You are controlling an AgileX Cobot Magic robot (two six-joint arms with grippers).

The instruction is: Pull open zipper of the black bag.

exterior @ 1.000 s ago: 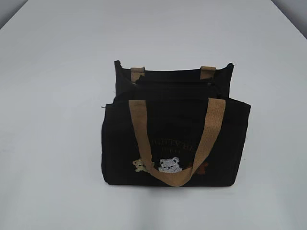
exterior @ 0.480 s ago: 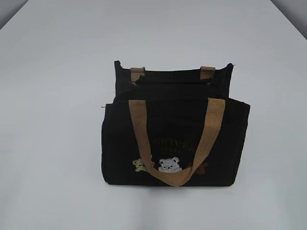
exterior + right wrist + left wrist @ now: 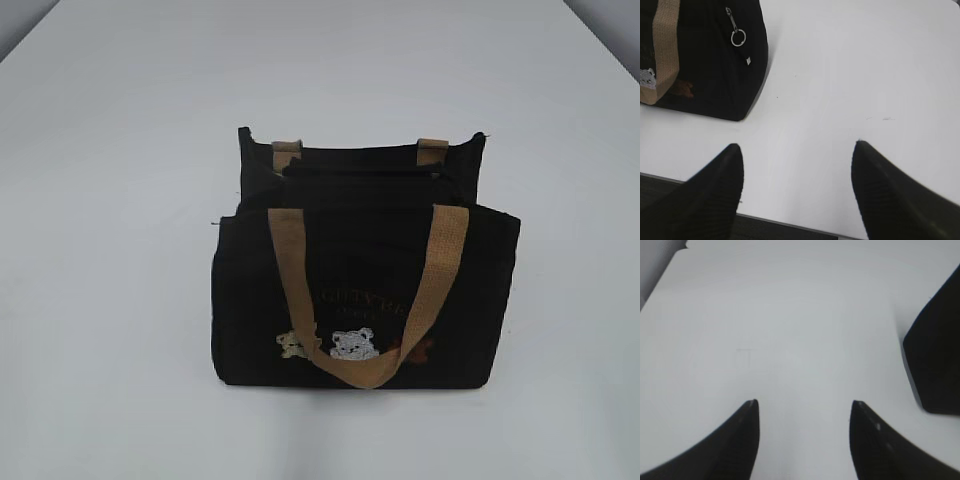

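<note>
The black bag (image 3: 365, 280) stands upright near the middle of the white table (image 3: 110, 250), well back from the near edge, its front panel facing the exterior camera. A tan webbing handle (image 3: 368, 300) hangs down over that front in a loop, its lowest part lying across three small embroidered bears (image 3: 353, 345): cream, white and brown. Faint gold lettering (image 3: 365, 300) sits just above them. Behind the front panel the rear panel rises a little higher, with the stubs of a second tan handle at its top. Between the two panels runs the zipper (image 3: 365, 178), a dark line along the bag's top; from this view I cannot tell how far it is closed.

In the right wrist view the right gripper (image 3: 797, 167) hangs above the table's near edge with its two dark fingers spread wide and nothing between them. The bag's end wall is at upper left, apart from the fingers, and a small silvery pull tab with a ring (image 3: 736, 34) dangles against it.

In the left wrist view the left gripper (image 3: 804, 407) is likewise spread apart over bare table, holding nothing. A corner of the bag shows at the right edge, clear of the fingertips.
</note>
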